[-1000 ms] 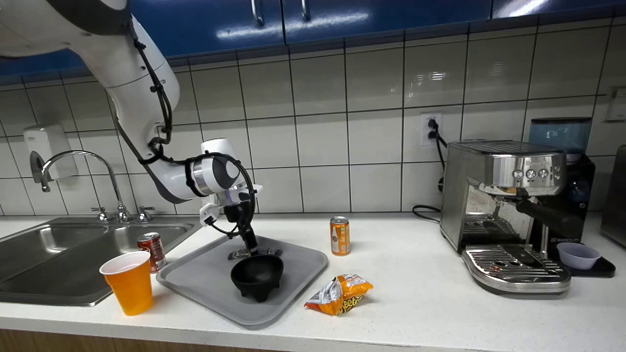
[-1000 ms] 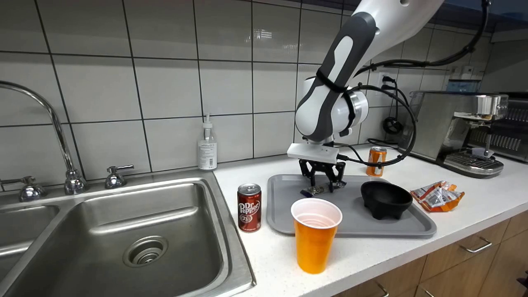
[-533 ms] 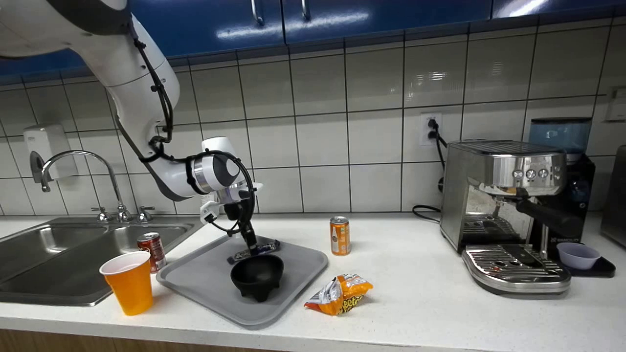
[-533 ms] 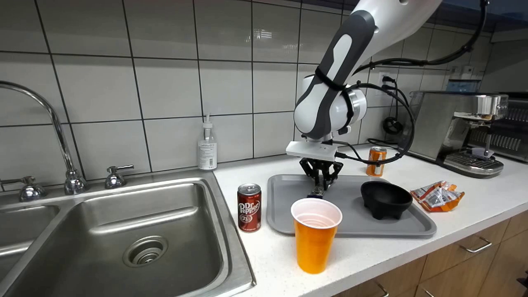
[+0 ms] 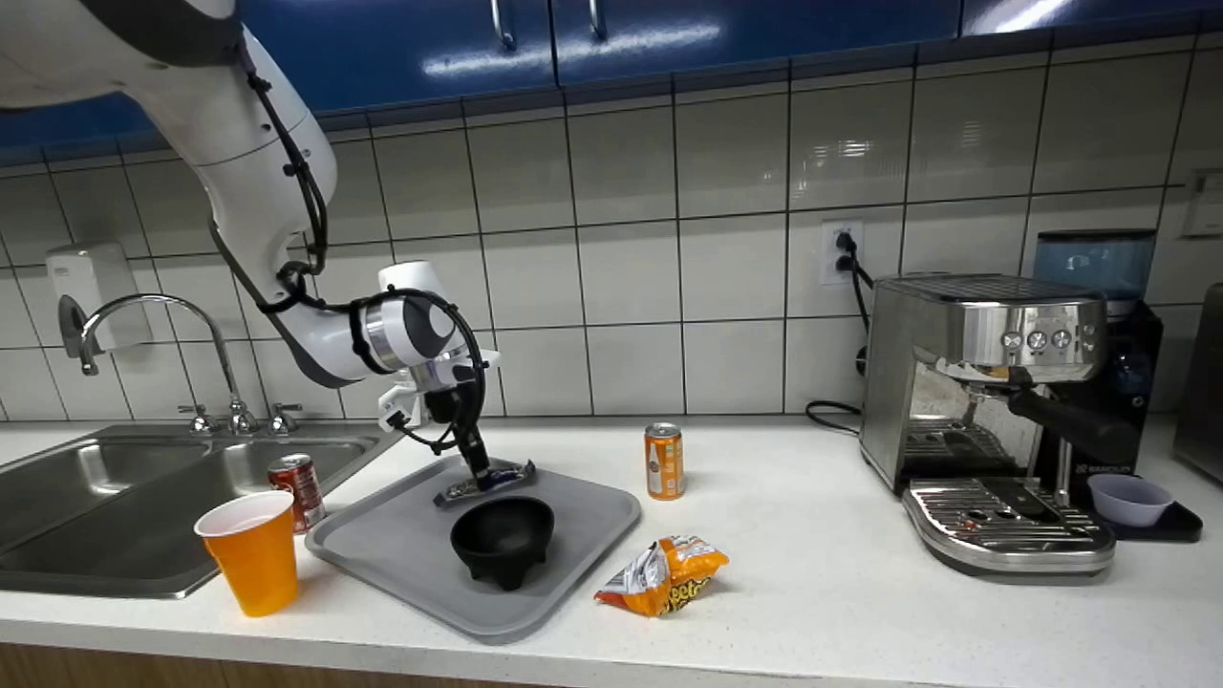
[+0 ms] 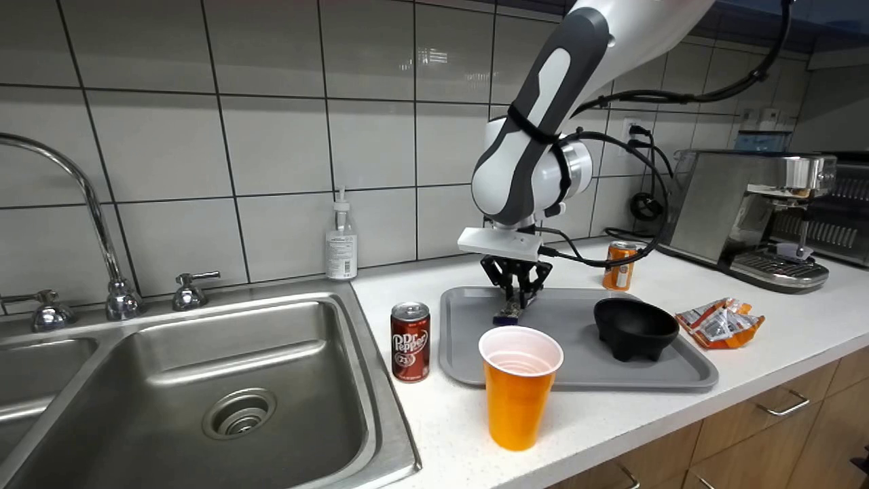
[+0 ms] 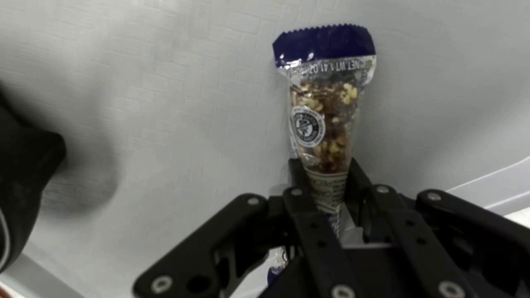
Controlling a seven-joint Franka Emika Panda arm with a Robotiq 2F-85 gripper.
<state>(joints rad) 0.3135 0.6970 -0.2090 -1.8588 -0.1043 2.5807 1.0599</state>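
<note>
My gripper (image 5: 484, 476) has its jaws closed on the sides of a snack bar (image 7: 327, 111) in a clear wrapper with dark blue ends. In the wrist view nuts show through the wrapping, and the bar runs lengthwise between the fingers (image 7: 357, 182). Both exterior views have the bar (image 6: 507, 315) low over the back part of a grey tray (image 5: 401, 564); whether it touches the tray I cannot tell. A black footed bowl (image 5: 502, 540) stands on the tray in front of the gripper, and the bowl's dark edge (image 7: 25, 165) enters the wrist view at left.
An orange cup (image 6: 519, 401) and a red Dr Pepper can (image 6: 410, 343) stand between tray and sink (image 6: 224, 380). Past the tray's opposite side are an orange can (image 5: 664, 462) and a Cheetos bag (image 5: 664, 576). An espresso machine (image 5: 984, 382) sits farther along the counter.
The jaws, wide apart around the bar a second ago, have come together on it. The bar has swung round, and arm and bar have shifted left in both exterior views.
</note>
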